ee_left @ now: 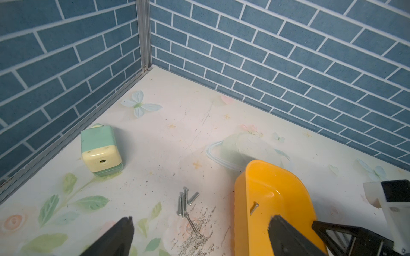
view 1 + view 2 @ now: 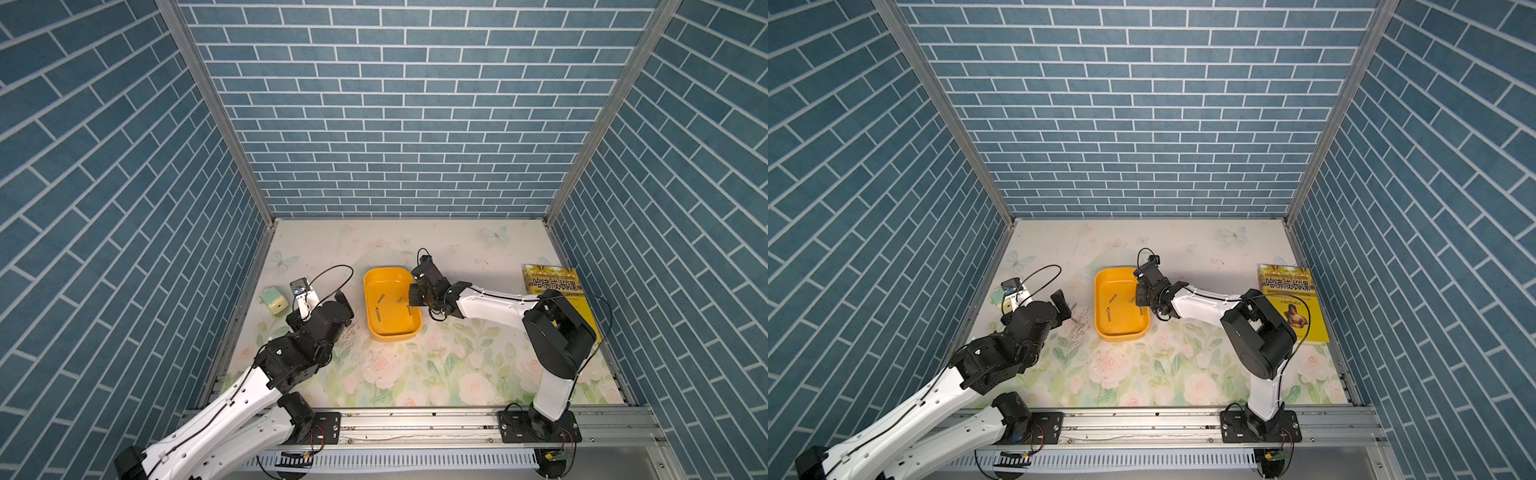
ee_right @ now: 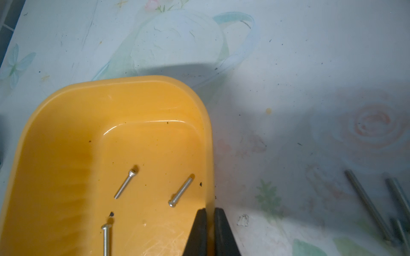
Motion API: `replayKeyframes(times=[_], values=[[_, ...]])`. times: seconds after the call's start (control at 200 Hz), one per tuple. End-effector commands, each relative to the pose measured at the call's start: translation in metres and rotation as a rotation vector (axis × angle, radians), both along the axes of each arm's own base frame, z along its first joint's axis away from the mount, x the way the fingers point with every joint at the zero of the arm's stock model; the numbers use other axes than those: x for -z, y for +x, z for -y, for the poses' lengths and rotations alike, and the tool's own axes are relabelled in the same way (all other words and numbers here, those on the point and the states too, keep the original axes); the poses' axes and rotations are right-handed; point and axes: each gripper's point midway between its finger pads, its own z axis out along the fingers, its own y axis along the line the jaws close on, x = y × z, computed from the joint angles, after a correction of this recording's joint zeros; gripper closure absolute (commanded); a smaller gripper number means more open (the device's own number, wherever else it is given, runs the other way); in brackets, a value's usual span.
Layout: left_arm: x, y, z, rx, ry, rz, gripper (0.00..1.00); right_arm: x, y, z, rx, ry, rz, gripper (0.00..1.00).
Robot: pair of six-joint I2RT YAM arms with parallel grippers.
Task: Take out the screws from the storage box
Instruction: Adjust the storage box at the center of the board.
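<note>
The yellow-orange storage box [image 2: 386, 282] [image 2: 1117, 282] lies mid-table in both top views. Three screws [image 3: 126, 184] rest on its floor in the right wrist view. My right gripper [image 3: 210, 213] [image 2: 415, 305] is shut on the box's right side wall, one finger inside and one outside. Left of the box, my left gripper [image 1: 201, 219] is open and high over the mat. Several screws [image 1: 184, 201] lie in a small bunch on the mat just ahead of its fingertips. Another screw [image 1: 254, 208] shows inside the box. Several blurred grey screws [image 3: 366, 204] lie on the mat beside the box's gripped wall.
A mint-green and cream pencil sharpener [image 2: 272, 301] [image 1: 101, 150] stands near the left wall. A yellow book [image 2: 555, 286] lies by the right wall, partly under the right arm. A scuffed patch of mat [image 1: 199, 239] sits by the left gripper. Blue brick walls close three sides.
</note>
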Motion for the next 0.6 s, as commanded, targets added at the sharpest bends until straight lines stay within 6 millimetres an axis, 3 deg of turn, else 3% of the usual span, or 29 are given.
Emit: replayKeyframes(times=[0.0, 0.165, 0.355, 0.595], values=[[0.006, 0.004, 0.013, 0.063, 0.021, -0.015, 0.00, 0.014, -0.014, 0.014, -0.060, -0.111, -0.046, 1.00], [0.011, 0.018, 0.042, 0.164, 0.030, -0.050, 0.03, 0.009, -0.022, 0.027, -0.065, -0.137, -0.036, 1.00], [0.025, 0.038, 0.088, 0.279, 0.017, -0.141, 0.10, -0.007, -0.028, 0.055, -0.012, -0.189, 0.004, 0.99], [0.047, 0.062, 0.154, 0.447, -0.043, -0.239, 0.18, -0.033, -0.037, 0.071, -0.022, -0.154, 0.088, 0.70]])
